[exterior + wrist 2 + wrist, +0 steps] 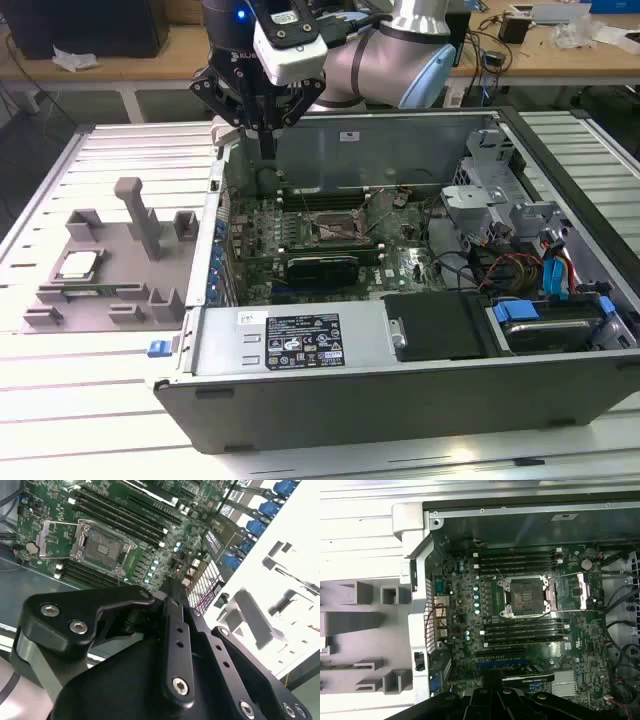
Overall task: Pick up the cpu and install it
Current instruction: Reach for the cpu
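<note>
Cpu (pixel 78 265): silver square, lying flat on grey holder (pixel 110 290).

Silver-grey cpu (pixel 78 264) with a pale edge, matte grey holder tray (pixel 112 238), green motherboard (pixel 465 615) striped by black memory slots (pixel 520 560), black gripper (pixel 268 148), silver and pale blue arm (pixel 400 60), blue cables (pixel 556 272), black-and-white label (pixel 300 342), dark grey case (pixel 400 410), white ribbed table (pixel 90 410)

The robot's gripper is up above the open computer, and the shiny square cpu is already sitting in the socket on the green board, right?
Not quite. The gripper is up above the open computer case, but the cpu lies on the grey holder tray outside it, at the exterior view's left. The socket on the motherboard is empty, as the first wrist view shows.
</note>
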{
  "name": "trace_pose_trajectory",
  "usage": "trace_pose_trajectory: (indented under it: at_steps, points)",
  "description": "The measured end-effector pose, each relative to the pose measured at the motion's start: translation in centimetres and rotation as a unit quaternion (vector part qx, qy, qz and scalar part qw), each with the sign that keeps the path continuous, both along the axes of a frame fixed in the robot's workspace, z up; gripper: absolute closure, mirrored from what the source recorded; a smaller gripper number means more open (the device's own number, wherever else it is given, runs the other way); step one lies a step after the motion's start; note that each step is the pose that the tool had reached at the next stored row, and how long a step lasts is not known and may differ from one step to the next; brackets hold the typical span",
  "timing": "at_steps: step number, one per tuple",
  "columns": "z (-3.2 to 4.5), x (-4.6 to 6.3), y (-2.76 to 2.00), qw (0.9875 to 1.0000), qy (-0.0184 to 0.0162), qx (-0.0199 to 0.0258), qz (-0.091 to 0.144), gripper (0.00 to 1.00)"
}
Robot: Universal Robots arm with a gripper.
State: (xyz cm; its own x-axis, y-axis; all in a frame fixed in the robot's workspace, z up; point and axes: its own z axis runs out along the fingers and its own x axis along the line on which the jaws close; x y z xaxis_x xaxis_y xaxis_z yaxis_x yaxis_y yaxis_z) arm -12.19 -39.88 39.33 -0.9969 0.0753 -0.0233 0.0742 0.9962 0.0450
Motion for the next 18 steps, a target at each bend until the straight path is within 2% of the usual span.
trace_pose_trajectory:
  at_steps: [13, 18]
  points:
    - [0.00, 0.00, 0.00, 1.0000, 0.0000, 0.0000, 0.000, 0.89]
    - [0.00, -0.65, 0.00, 1.0000, -0.0003, 0.0000, 0.000, 0.89]
